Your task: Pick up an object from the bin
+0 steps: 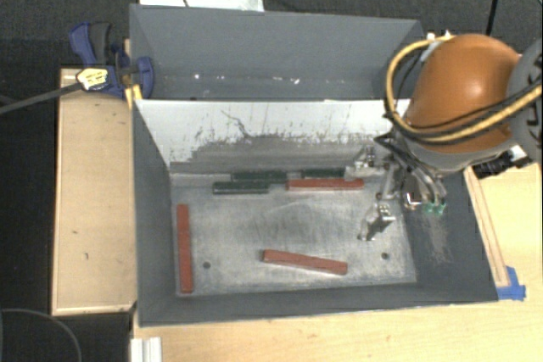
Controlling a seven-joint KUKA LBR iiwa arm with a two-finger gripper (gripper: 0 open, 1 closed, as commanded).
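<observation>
While low, gripper (372, 231) near front red bar (305, 262)

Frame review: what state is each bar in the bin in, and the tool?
tool: over bare floor at the right of the bin, touching no bar
left red bar: flat, along the left wall
front red bar: flat, slightly slanted, alone
dark green bars: flat, by the back wall
back red bar: flat, right of two green ones

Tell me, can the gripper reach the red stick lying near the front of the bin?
Probably yes. The red stick lies flat and alone on the bin floor, nothing on top, and the gripper hangs close beside it with bare floor between.
</observation>
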